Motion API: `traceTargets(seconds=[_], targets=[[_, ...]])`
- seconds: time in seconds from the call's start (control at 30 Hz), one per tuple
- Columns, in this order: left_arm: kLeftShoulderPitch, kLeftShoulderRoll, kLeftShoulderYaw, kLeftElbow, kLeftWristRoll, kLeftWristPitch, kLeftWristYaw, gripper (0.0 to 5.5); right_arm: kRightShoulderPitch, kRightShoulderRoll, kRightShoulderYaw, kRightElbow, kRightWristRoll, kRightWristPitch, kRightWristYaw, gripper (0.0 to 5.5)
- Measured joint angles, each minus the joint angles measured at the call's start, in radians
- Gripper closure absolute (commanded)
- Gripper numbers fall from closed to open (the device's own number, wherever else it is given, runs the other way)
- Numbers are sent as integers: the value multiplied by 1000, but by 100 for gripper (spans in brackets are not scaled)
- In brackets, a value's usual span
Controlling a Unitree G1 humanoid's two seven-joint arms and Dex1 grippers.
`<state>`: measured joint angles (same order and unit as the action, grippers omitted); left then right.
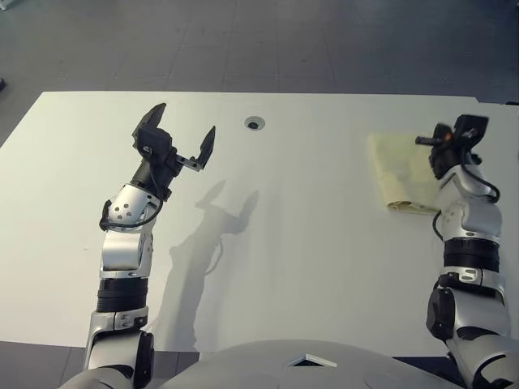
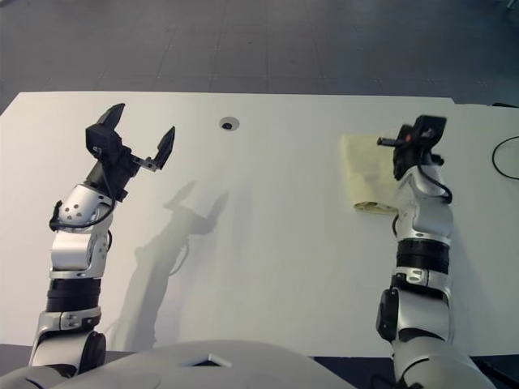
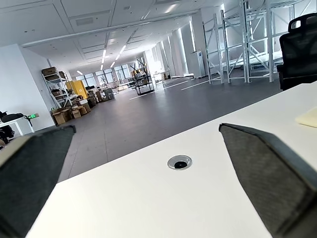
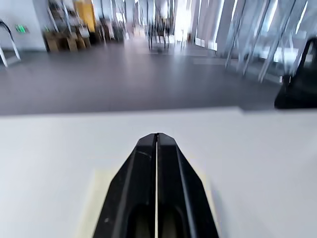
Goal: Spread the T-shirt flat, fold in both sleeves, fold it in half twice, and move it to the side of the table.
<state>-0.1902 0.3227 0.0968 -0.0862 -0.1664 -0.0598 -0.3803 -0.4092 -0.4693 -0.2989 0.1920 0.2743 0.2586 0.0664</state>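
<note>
While your left gripper [image 1: 185,123] is hanging open well apart, your right gripper [image 4: 156,141], fingers together and empty, is moving fast well above the folded T-shirt [image 1: 397,174], which is lying lengthwise ahead.

Left end effector [image 1: 185,123] agape, right end effector [image 4: 156,138] closed

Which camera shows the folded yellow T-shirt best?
Either eye view: the folded T-shirt lies mostly in sight on the right of the table. The left wrist view catches one corner; in the right wrist view the right end effector hides its middle.
</note>
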Motion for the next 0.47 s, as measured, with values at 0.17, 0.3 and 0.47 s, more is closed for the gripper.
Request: traceTargets(seconds=[0.17,0.3,0.47], targets=[[35,-45,-9,-80,86,7,118,10,155,85,84,-370,-8,0,2,494],[131,-94,-43,-172,160,20,203,10,377,197,265,-554,-87,-72,5,436],[244,-106,-72,-207,257,-40,244,10,538,252,401,-567,-235,-155,-15,351]])
